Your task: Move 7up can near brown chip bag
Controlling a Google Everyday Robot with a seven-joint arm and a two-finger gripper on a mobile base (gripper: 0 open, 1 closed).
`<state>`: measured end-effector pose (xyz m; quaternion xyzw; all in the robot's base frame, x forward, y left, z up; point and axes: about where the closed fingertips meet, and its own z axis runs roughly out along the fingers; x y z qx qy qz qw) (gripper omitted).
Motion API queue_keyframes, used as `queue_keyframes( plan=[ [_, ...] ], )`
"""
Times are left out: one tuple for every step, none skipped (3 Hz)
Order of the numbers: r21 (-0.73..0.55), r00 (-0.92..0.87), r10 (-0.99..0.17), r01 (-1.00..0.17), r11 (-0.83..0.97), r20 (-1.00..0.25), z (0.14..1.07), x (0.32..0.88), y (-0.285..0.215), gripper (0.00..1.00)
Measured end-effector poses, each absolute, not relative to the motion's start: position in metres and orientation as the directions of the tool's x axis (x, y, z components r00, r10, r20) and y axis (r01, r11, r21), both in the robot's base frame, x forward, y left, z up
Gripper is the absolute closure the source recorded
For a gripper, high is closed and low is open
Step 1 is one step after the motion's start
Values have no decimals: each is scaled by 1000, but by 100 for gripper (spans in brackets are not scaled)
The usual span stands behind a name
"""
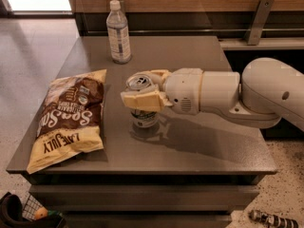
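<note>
Gripper [138,90] was over mid-table [199,148], arm reaching in from view right, fingers clamped on the upper half of the can [144,118]. Can was upright, base at or just above the top; couldn't tell if touching. Bag [71,115] lay flat at the front-left in view, w/ the can near its right edge but apart, bare tabletop btwn them, and the bottle [118,32] stood upright at the back, well apart from both.

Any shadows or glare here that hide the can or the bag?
Camera view: blown-out daylight at top left, off the table; the gripper, mid-table and shut on the 7up can, throws a soft shadow rightward; the brown chip bag is evenly lit, lettering readable.
</note>
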<state>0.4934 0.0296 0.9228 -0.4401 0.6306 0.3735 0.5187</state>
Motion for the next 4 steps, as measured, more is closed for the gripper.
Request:
queue_keyframes(
  plan=[
    [-6, -33, -167, -973, 232, -985, 903, 477, 56, 100],
    [-10, -10, -118, -986, 164, -993, 891, 469, 69, 98],
    [-10, -10, -118, -986, 164, -993, 895, 469, 69, 75],
    [-10, -10, -118, -986, 164, -993, 895, 469, 69, 52]
  ],
)
